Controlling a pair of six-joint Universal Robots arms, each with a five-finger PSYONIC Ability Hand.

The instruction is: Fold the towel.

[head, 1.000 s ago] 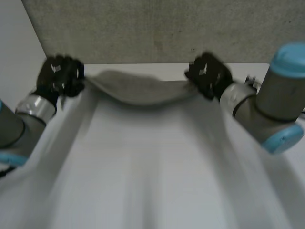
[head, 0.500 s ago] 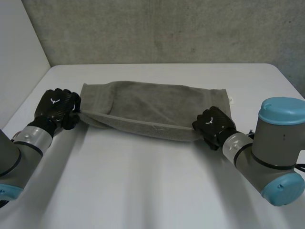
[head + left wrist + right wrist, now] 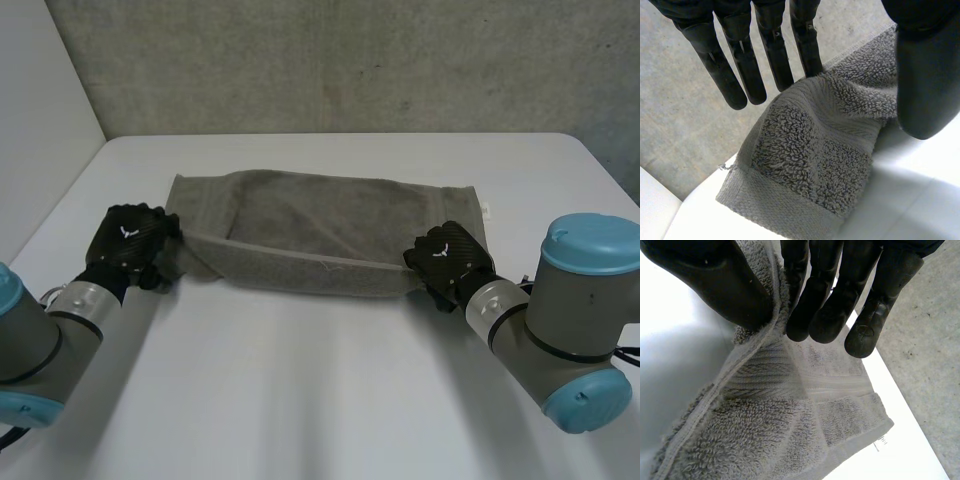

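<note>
Item: towel [image 3: 320,225], grey terry, lying lengthwise on the white table [image 3: 300,400]; far long edge flat, near long edge raised off the surface and sagging between its two ends

Left hand [image 3: 128,245]: at the towel's near left corner, straight fingers and thumb wide apart, cloth not gripped

Right hand [image 3: 450,258]: at the towel's near right corner, hem pinched between thumb and a finger

Handling, judged: light, limp, thick pile; no stiffness, so any unsupported span droops; grippy rather than slippery, not fragile

Hold, judged: both near corners by the hemmed border, set well apart so the edge runs taut when carried over to the towel's far edge
</note>
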